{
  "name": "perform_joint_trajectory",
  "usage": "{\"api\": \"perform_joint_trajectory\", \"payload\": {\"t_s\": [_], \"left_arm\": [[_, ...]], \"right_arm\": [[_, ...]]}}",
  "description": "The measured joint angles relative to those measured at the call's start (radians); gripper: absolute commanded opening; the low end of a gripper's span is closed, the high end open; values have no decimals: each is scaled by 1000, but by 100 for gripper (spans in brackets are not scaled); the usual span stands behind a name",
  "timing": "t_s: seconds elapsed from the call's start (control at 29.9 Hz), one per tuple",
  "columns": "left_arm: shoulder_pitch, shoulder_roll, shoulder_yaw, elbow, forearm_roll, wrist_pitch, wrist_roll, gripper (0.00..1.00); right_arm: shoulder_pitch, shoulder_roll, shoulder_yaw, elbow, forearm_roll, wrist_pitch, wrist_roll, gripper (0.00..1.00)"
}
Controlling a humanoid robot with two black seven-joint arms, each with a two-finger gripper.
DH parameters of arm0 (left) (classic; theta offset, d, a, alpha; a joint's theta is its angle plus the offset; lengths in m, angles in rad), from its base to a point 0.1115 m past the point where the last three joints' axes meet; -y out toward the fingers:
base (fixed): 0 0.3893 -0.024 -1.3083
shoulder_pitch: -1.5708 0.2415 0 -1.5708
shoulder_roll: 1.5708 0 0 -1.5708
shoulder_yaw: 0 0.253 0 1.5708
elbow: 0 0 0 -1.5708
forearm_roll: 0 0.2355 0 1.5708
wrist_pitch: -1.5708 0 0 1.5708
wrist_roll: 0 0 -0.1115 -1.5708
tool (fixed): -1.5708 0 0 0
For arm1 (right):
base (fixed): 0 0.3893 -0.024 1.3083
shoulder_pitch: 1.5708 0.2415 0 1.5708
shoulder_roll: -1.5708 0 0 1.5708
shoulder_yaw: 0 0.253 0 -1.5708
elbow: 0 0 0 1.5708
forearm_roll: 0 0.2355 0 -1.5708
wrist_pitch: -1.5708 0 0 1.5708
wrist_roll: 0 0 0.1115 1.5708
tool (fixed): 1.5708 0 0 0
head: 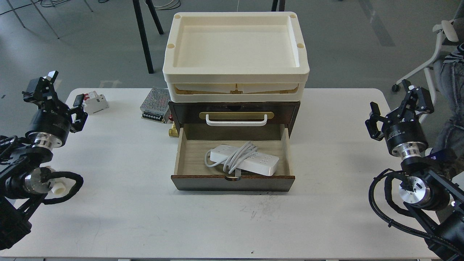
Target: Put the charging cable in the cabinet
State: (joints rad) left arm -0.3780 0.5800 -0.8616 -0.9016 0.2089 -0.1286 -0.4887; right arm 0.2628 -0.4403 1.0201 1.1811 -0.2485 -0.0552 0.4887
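Observation:
The charging cable (242,158), a white power strip with its cord looped around the middle, lies inside the pulled-out lower drawer (232,181) of the dark-brown cabinet (235,110). The upper drawer with the white handle (236,120) is closed. My left gripper (54,95) is open and empty at the table's far left edge, well away from the cabinet. My right gripper (397,108) is open and empty at the table's right edge.
A cream plastic tray (235,54) sits on top of the cabinet. A perforated metal power-supply box (156,105) and a small white circuit breaker with a red switch (94,102) lie at the back left of the white table (145,203). An office chair (435,61) stands at the right.

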Motion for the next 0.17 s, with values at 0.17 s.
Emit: {"api": "perform_joint_trajectory", "payload": {"t_s": [0.17], "left_arm": [[-19, -38, 0, 35, -4, -5, 0, 94]], "right_arm": [[0, 0, -1, 1, 0, 0, 0, 99]]}}
